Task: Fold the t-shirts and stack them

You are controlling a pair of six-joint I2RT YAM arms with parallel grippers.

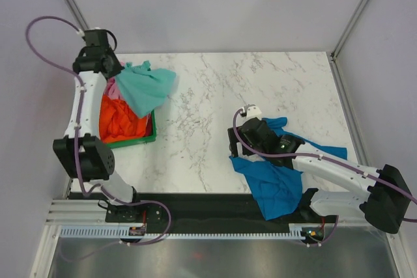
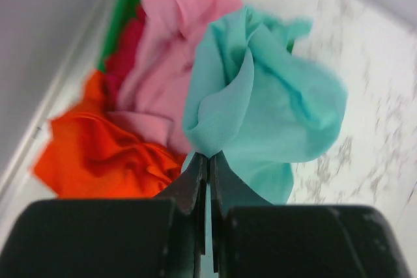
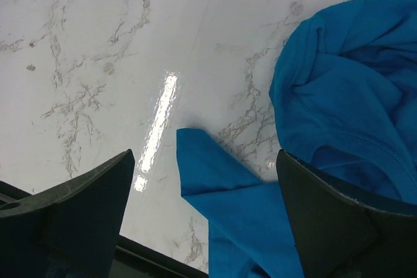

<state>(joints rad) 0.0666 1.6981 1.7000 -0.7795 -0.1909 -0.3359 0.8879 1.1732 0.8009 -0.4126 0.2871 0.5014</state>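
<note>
A mint-green t-shirt (image 1: 148, 88) hangs bunched from my left gripper (image 1: 120, 68) at the far left, above the green basket (image 1: 154, 136). In the left wrist view the gripper (image 2: 210, 155) is shut on a fold of the mint shirt (image 2: 267, 109). Below it lie orange-red (image 2: 104, 154), pink (image 2: 169, 50) and magenta (image 2: 124, 56) shirts. A bright blue t-shirt (image 1: 277, 183) lies crumpled on the table at the near right, partly under my right arm. My right gripper (image 3: 203, 155) stands open just above a corner of the blue shirt (image 3: 345, 96), holding nothing.
The basket stands against the table's left edge, with the orange-red shirt (image 1: 120, 120) filling its near part. White marble tabletop (image 1: 215, 96) stretches between the two arms. A black strip (image 1: 208, 206) runs along the near edge, and the blue shirt overhangs it.
</note>
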